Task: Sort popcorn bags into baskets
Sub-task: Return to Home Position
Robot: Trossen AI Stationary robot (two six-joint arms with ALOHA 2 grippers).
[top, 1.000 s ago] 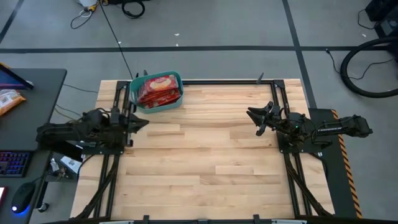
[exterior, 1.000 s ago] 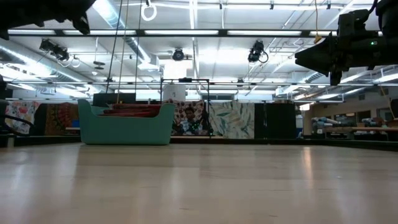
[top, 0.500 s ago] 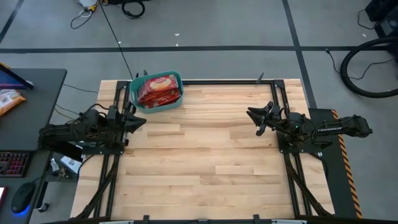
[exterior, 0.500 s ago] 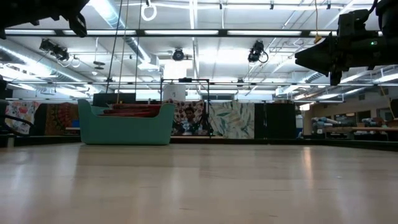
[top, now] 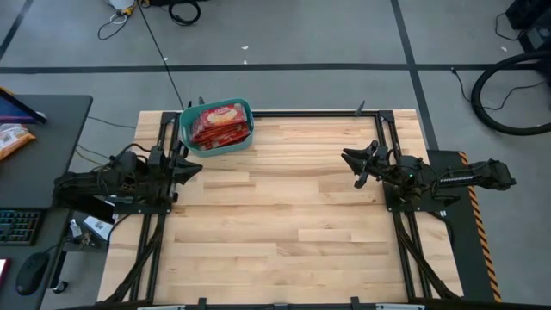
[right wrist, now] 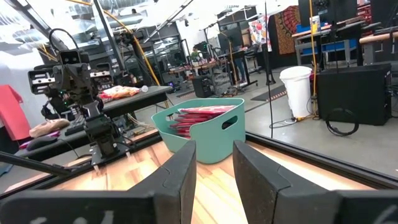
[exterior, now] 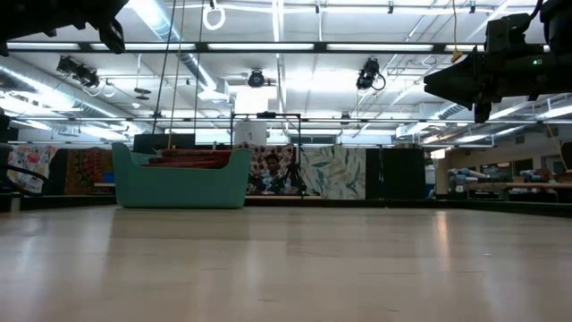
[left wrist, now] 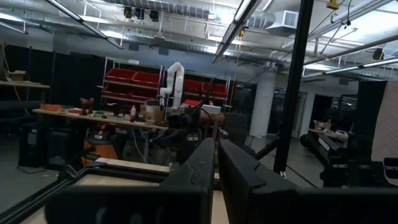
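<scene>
The teal basket [top: 217,142] stands at the table's far left corner, also seen in the low view [exterior: 179,186] and the right wrist view [right wrist: 208,134]. Several red popcorn bags [top: 219,122] lie stacked inside it, their edges showing above the rim [exterior: 192,159] [right wrist: 200,114]. My left gripper [top: 195,167] hovers near the table's left edge, just on the near side of the basket, shut [left wrist: 216,149] and empty. My right gripper [top: 352,168] hovers by the right edge, open [right wrist: 214,149] and empty, pointing toward the basket.
Black frame rails [top: 310,113] run along the table's far edge and both sides. A dark desk [top: 52,112] stands left of the table, with an orange packet [top: 13,139] on it. Bare wood [top: 284,215] lies between the arms.
My left gripper has drawn back a little toward the table's left edge, then held still. The right arm, the basket and the bags have kept their places.
</scene>
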